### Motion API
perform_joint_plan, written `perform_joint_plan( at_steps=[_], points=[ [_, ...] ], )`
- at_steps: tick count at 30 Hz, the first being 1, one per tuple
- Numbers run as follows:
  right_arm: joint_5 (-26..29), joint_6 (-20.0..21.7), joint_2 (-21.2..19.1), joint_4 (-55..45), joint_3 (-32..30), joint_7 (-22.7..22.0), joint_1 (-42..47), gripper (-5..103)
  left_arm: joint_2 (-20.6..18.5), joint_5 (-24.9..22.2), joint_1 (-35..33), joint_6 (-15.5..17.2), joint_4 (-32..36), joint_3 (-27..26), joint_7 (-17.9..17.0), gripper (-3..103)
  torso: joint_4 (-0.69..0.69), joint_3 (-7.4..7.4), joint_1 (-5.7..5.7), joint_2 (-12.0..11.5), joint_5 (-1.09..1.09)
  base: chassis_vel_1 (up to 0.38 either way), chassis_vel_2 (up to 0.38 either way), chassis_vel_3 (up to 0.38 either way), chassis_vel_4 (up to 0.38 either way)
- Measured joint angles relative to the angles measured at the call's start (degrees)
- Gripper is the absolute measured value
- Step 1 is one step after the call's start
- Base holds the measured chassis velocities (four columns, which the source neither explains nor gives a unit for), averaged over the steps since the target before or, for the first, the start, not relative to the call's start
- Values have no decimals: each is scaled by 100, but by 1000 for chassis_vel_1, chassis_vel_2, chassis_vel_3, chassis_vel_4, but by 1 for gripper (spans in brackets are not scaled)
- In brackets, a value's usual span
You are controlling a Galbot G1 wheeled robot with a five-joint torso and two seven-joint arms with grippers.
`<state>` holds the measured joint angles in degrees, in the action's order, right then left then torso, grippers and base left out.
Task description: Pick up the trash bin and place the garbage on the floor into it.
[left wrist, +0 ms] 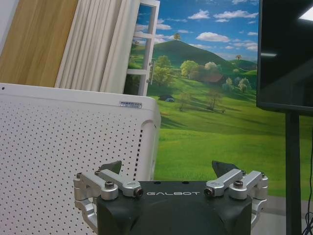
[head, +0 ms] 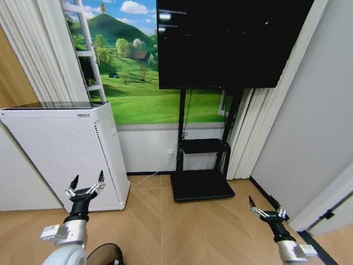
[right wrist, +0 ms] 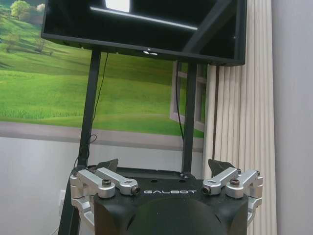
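While appliance (head: pixel 66 154) flanks, TV stand (head: pixel 201 165) ahead

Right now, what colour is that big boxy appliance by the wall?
White, with a dotted perforated front; the white appliance shows best in the head view.

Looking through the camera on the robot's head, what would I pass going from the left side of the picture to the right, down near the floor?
White appliance → left tool, open and raised in front of it → black TV stand base → right tool, open, near the grey wall.
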<state>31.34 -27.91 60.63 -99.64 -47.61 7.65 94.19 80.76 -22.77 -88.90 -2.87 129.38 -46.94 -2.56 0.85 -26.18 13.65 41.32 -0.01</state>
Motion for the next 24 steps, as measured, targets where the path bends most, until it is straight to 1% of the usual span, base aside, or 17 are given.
perform_joint_plan(
  at_steps=[7,10,15,18,24],
  points=[
    [46,41,45,13,101,-19,-123,100,15,115,-64,-35,53,-2,10,100,1,1,1,-6,1,10,1,-5,1],
    [121,71,45,-31,151,-88,-192,100,-5,138,-70,-39,80,-10,10,100,0,6,-3,-15,1,102,-25,-125,18],
    [169,98,42,13,215,-141,-238,100,-8,155,-102,-41,125,-17,10,100,-1,16,-12,-29,0,181,-84,-174,126],
    [172,87,53,36,227,-122,-240,100,-2,168,-110,-51,125,-22,10,100,0,20,-14,-33,-1,158,-237,-169,187],
    [179,62,68,73,256,-83,-240,100,25,203,-135,-89,109,-29,43,100,1,26,-18,-44,0,115,-360,-132,371]
  ],
)
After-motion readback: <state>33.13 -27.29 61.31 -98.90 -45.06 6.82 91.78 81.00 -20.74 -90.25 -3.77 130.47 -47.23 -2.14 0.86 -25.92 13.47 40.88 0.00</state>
